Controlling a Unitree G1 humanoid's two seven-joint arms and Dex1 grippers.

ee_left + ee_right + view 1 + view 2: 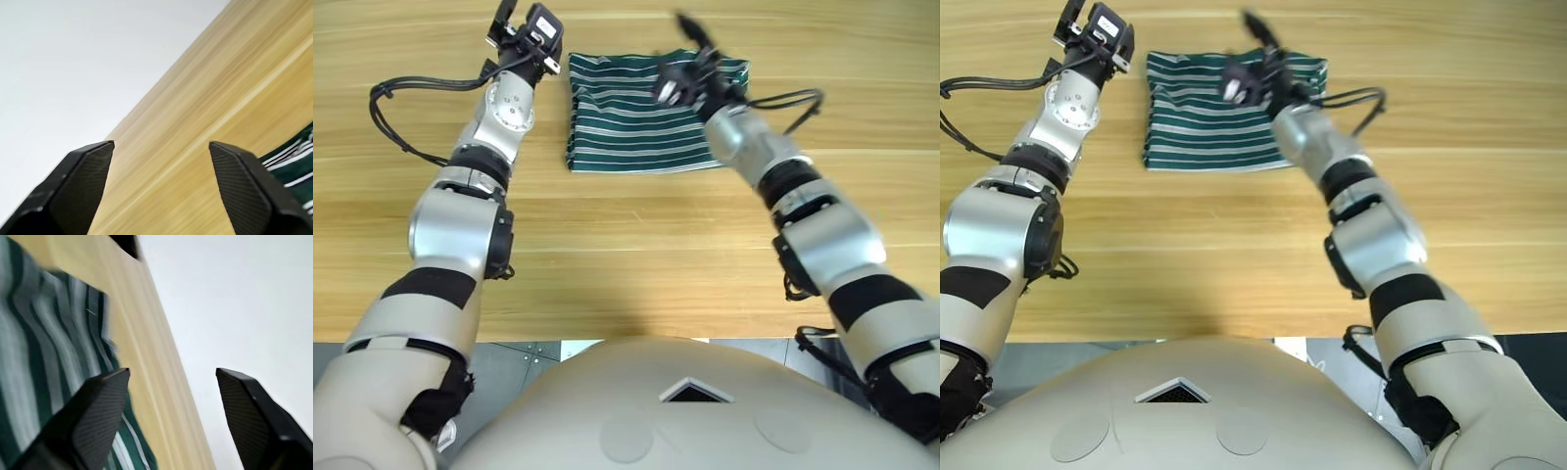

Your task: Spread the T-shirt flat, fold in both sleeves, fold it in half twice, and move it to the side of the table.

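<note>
**Wooden table, folded striped T-shirt lying between two open claws**

Pale wood planks are making up the table [656,235], and the T-shirt [626,117] is lying on it toward the far side, roughly at the middle, between the two arms. The head views are giving the whole layout. The shirt is sitting as a compact, nearly rectangular folded packet, dark green with thin white stripes running across it. Its layered edge on the robot's left is bunching slightly.

From there, the left claw [161,144] is hanging just beside the shirt's far left corner, over bare wood and off the fabric. The right claw [173,371] is hovering over the far right part of the shirt. It is not touching the cloth. Black cables [401,93] are looping from both wrists.

The wrist views are adding what the head views are blurring. The left wrist view is showing its two dark fingers [83,186] spread wide with nothing between them, wood grain beyond, and only a small striped corner of the shirt at the frame's edge. The right wrist view is showing its fingers [98,416] likewise apart and holding nothing, with wavy green and white stripes close beneath one finger and the table's far edge meeting a plain pale background.
</note>
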